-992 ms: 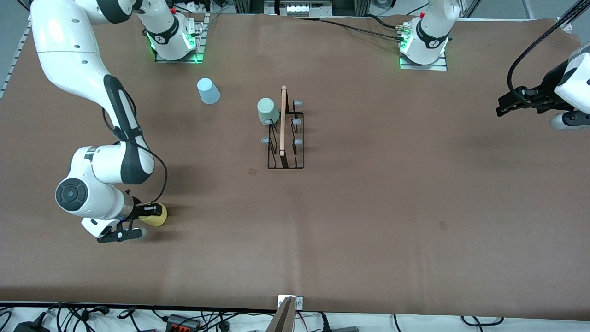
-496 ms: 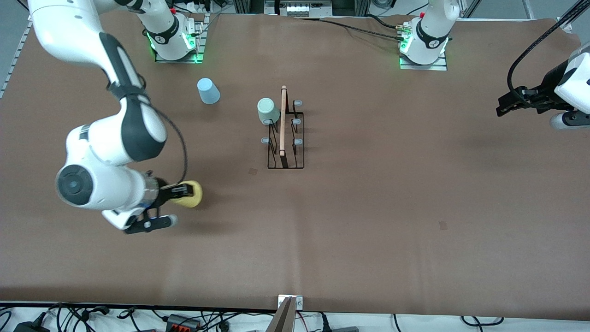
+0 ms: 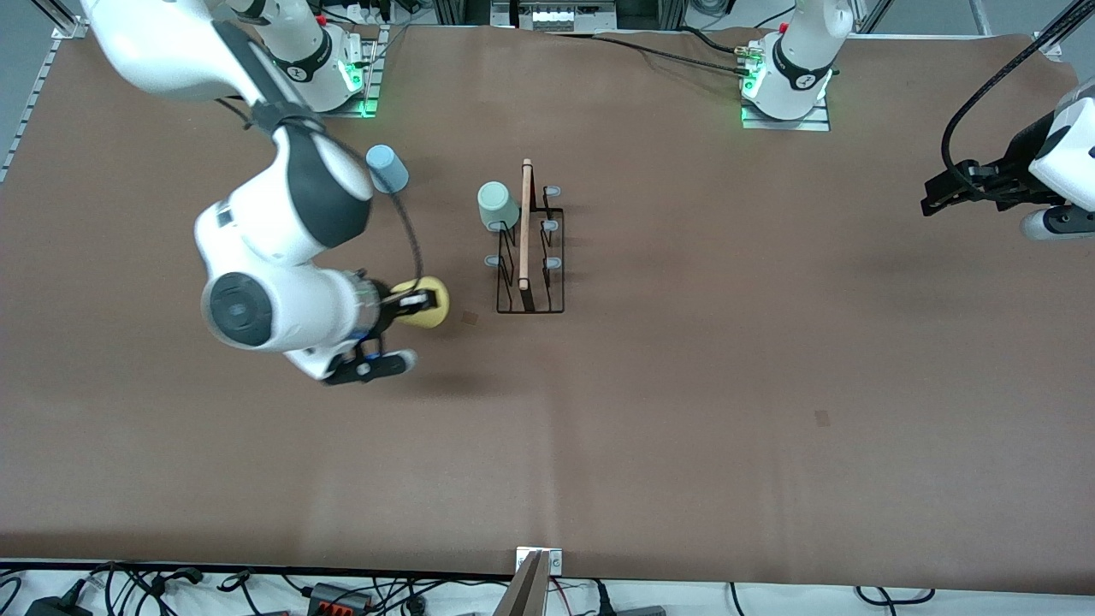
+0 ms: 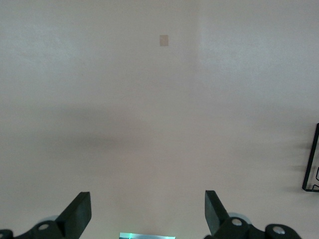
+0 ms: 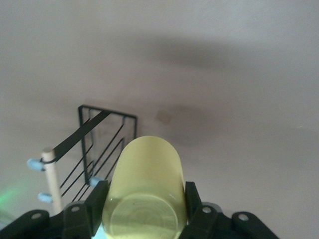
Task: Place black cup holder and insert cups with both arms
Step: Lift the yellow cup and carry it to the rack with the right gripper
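Note:
The black cup holder [image 3: 530, 257] stands at mid-table, its wooden rod handle [image 3: 524, 224] on top. A mint green cup [image 3: 496, 205] sits on one of its pegs on the side toward the right arm's end. My right gripper [image 3: 419, 301] is shut on the yellow cup [image 3: 425, 302] and holds it above the table beside the holder's near end; the right wrist view shows the yellow cup [image 5: 147, 191] between my fingers with the holder [image 5: 94, 144] ahead. A light blue cup [image 3: 387, 168] stands near the right arm's base. My left gripper [image 4: 148, 214] is open and empty, waiting at the left arm's end [image 3: 945, 192].
Brown mat [image 3: 684, 385] covers the table. The arm bases [image 3: 325, 77] [image 3: 787, 85] stand along the back edge. A small dark patch [image 3: 470, 317] marks the mat near the holder. Cables lie along the front edge.
My right gripper has lifted the yellow cup off the mat and carried it toward the holder. The left arm has not moved.

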Controlling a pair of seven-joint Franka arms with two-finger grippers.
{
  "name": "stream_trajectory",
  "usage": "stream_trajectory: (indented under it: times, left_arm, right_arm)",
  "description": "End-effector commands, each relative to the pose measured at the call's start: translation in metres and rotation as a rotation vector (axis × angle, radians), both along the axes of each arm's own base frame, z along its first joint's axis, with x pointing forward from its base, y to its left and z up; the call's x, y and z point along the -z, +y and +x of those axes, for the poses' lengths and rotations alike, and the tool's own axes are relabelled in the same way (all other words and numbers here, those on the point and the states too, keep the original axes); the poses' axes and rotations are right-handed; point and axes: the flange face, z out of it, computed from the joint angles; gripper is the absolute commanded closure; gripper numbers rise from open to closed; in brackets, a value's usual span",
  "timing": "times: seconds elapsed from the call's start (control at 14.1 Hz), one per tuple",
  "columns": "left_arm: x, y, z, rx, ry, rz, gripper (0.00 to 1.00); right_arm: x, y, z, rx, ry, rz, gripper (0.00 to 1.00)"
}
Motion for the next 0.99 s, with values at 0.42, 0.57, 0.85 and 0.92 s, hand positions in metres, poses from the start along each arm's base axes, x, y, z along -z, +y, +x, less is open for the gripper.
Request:
stream_trajectory:
  times: [0.42, 0.57, 0.85, 0.92]
  left_arm:
    - [-0.006, -0.001, -0.004, -0.004, 0.001, 0.003, 0.00]
    - [-0.006, -0.001, -0.004, -0.004, 0.001, 0.003, 0.00]
    - [-0.006, -0.001, -0.004, -0.005, 0.001, 0.005, 0.00]
    - [-0.006, -0.001, -0.004, -0.004, 0.001, 0.003, 0.00]
  right_arm:
    - [0.042, 0.099, -0.072, -0.041, -0.036, -0.159, 0.65]
    - [0.044, 0.100, -0.073, -0.032, -0.040, -0.158, 0.65]
    - [0.059, 0.105, -0.076, -0.015, -0.066, -0.150, 0.65]
    - [0.065, 0.106, -0.077, -0.014, -0.071, -0.147, 0.65]
